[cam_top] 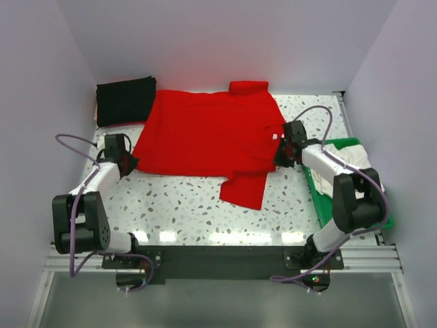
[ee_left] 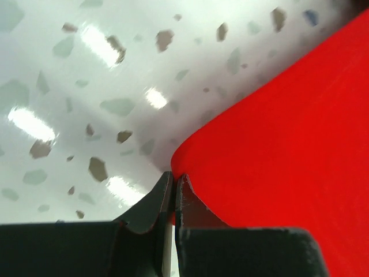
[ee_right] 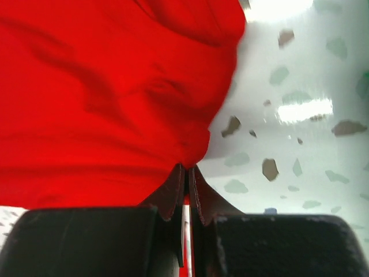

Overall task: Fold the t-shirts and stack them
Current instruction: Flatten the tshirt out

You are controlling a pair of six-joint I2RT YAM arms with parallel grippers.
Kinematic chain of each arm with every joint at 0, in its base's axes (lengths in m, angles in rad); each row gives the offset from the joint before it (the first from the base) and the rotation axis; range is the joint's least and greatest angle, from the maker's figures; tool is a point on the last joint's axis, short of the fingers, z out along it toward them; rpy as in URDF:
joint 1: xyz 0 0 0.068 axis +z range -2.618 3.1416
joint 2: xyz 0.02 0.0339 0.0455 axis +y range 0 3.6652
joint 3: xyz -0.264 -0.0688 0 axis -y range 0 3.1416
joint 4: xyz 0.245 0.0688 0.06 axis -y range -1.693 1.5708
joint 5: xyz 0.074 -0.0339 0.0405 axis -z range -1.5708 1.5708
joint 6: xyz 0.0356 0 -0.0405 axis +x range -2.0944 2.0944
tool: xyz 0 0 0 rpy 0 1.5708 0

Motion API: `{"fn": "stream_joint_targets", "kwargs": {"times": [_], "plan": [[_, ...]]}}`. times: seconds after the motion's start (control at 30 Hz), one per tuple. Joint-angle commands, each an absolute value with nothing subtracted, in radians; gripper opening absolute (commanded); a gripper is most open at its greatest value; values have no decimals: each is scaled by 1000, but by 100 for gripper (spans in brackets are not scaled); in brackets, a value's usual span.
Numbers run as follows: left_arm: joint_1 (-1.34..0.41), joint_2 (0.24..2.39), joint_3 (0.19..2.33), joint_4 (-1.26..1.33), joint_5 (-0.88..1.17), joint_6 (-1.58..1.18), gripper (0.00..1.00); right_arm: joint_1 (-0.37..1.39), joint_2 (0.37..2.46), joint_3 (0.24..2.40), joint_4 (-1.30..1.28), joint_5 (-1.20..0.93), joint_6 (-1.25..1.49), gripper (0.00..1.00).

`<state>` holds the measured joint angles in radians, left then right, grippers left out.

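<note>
Top view: red t-shirt lies spread flat on the counter, spanning between both claws. Left claw is at its hem corner, right claw at the collar side. The small white neck label sits just beside the right claw and is too small to read. Folded black t-shirt is beyond the left claw, at the far wall. Whitish t-shirt is in the green tray, outboard of the right claw.

Left wrist: left claw is clenched, its tips pinching the corner edge of the red t-shirt. Cloth runs off to the claw's right, bare speckled counter to its left.

Right wrist: right claw is clenched on the red t-shirt, fabric puckered at the tips. Cloth is ahead and left, counter to the right.
</note>
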<state>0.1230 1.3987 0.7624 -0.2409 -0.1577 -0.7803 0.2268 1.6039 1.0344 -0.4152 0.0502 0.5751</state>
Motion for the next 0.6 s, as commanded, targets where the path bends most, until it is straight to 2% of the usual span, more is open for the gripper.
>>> {"fn": "stream_joint_targets", "kwargs": {"times": [0.0,0.33,0.47,0.5,0.53,0.57], "plan": [[132,1352,723,-287,-210,-836,0,219,1571,964,-397,37,564,2],[137,1273,655,-347,-166,-822,0,221,1395,766,-403,17,575,6],[137,1287,638,-311,-112,-812,0,219,1351,781,-435,21,574,17],[137,1296,638,-305,-91,-805,2,221,1339,798,-451,21,560,28],[137,1296,638,-304,-91,-804,3,221,1325,798,-451,12,555,28],[137,1302,638,-304,-72,-802,5,227,1307,793,-459,5,554,32]]}}
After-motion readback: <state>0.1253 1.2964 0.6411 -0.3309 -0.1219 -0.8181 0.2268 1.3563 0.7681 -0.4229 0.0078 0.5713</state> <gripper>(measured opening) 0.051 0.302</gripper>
